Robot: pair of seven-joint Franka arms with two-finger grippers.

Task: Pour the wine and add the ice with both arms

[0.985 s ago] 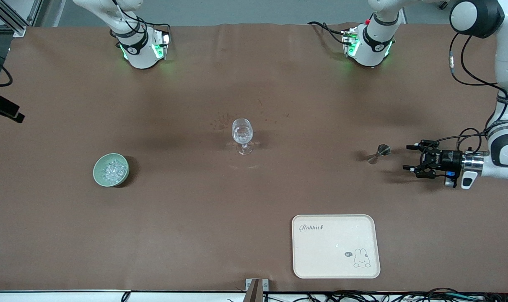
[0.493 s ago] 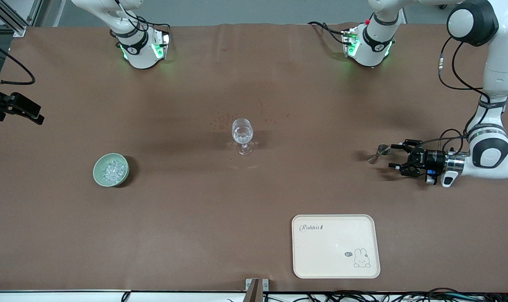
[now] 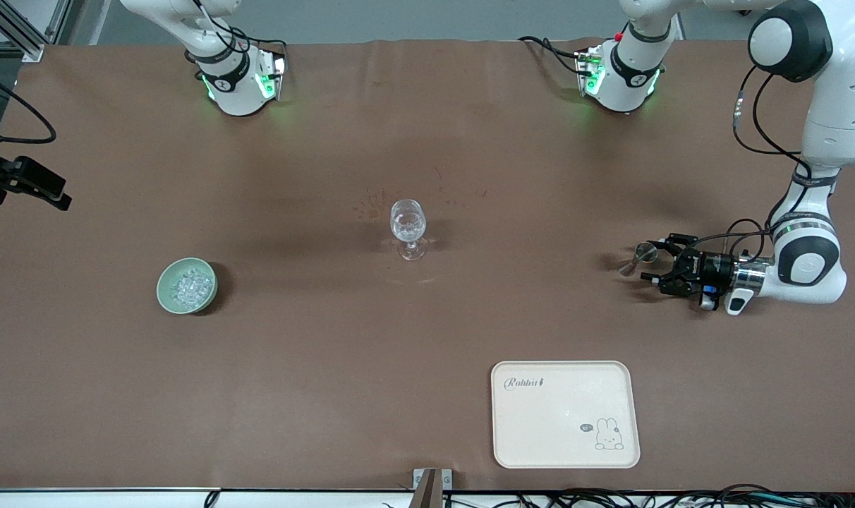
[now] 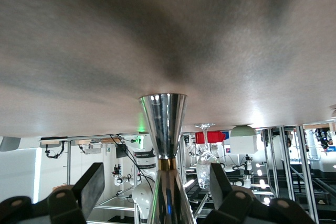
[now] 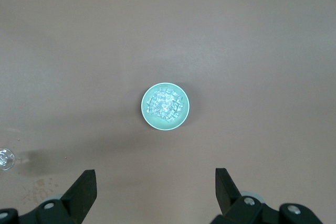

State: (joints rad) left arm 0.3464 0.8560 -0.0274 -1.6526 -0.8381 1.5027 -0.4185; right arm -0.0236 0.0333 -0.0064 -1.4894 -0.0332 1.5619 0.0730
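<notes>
A clear wine glass (image 3: 408,229) stands mid-table. A silver hourglass-shaped jigger (image 3: 639,257) with a gold band stands toward the left arm's end. My left gripper (image 3: 655,265) lies level just above the table. It is open, with a finger on each side of the jigger (image 4: 163,124) and a gap at both fingers (image 4: 92,187). The ice (image 3: 188,285) is heaped in a green bowl (image 3: 166,296) toward the right arm's end. My right gripper (image 5: 155,187) is open and empty, high over the table, with the bowl (image 5: 181,119) and ice (image 5: 165,103) below it.
A cream tray (image 3: 565,451) with a rabbit print lies near the front edge, nearer to the front camera than the jigger. The right arm's black hand (image 3: 25,182) shows at the view's edge. The wine glass shows in the right wrist view (image 5: 5,159).
My left gripper has moved toward the jigger, and its open fingers now flank it. The right arm's hand came into the front view's edge, then held still.
</notes>
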